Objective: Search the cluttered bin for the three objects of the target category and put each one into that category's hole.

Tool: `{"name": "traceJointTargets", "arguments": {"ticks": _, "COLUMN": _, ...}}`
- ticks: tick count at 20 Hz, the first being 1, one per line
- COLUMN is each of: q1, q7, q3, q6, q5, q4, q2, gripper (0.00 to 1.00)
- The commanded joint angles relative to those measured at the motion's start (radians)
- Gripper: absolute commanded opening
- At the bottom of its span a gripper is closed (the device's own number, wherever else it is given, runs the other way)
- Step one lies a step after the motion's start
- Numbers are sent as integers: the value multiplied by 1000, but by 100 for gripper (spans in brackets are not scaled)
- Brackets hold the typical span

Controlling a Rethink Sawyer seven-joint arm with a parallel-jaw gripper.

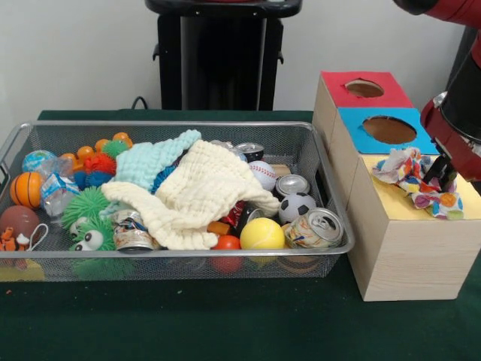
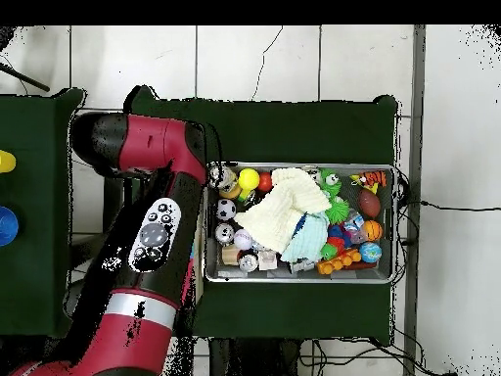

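The wire mesh bin (image 1: 180, 124) holds balls, cans and cloths; it also shows in the overhead view (image 2: 298, 278). I see no spotted fabric in it. A bunched white fabric with coloured spots (image 1: 413, 177) lies on the yellow top (image 1: 391, 203) of the wooden box, right of the bin, and covers where that top's hole would be. My gripper (image 1: 443, 171) comes down from the right, pressed into this fabric. I cannot see how it is set. In the overhead view my arm (image 2: 147, 245) hides the gripper and most of the box.
The box also has a red top with a round hole (image 1: 364, 88) and a blue top with a round hole (image 1: 389, 129). In the bin a cream waffle cloth (image 1: 199, 192) lies over a mint-green cloth (image 1: 154, 158), beside a yellow ball (image 1: 261, 234) and cans (image 1: 316, 228).
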Motion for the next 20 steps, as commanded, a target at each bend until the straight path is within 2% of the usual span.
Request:
{"name": "traceJointTargets", "arguments": {"ticks": 1, "q1": 52, "q7": 315, "q3": 84, "q6": -128, "q5": 49, "q4": 187, "q2": 11, "gripper": 0}}
{"name": "traceJointTargets", "arguments": {"ticks": 6, "q1": 78, "q7": 300, "q3": 99, "q6": -149, "q5": 46, "q4": 181, "q2": 39, "gripper": 0}}
{"name": "traceJointTargets", "arguments": {"ticks": 12, "q1": 97, "q7": 281, "q3": 89, "q6": -107, "q5": 31, "q4": 117, "q2": 83, "gripper": 0}}
{"name": "traceJointTargets", "arguments": {"ticks": 17, "q1": 87, "q7": 126, "q3": 63, "q6": -43, "q5": -57, "q4": 52, "q2": 124, "gripper": 0}}
{"name": "traceJointTargets", "arguments": {"ticks": 18, "q1": 78, "q7": 83, "q3": 82, "q6": -43, "q5": -63, "q4": 55, "q2": 121, "gripper": 0}}
{"name": "traceJointTargets", "arguments": {"ticks": 20, "q1": 76, "q7": 47, "q3": 66, "q6": -39, "q5": -100, "q4": 33, "q2": 133, "gripper": 0}}
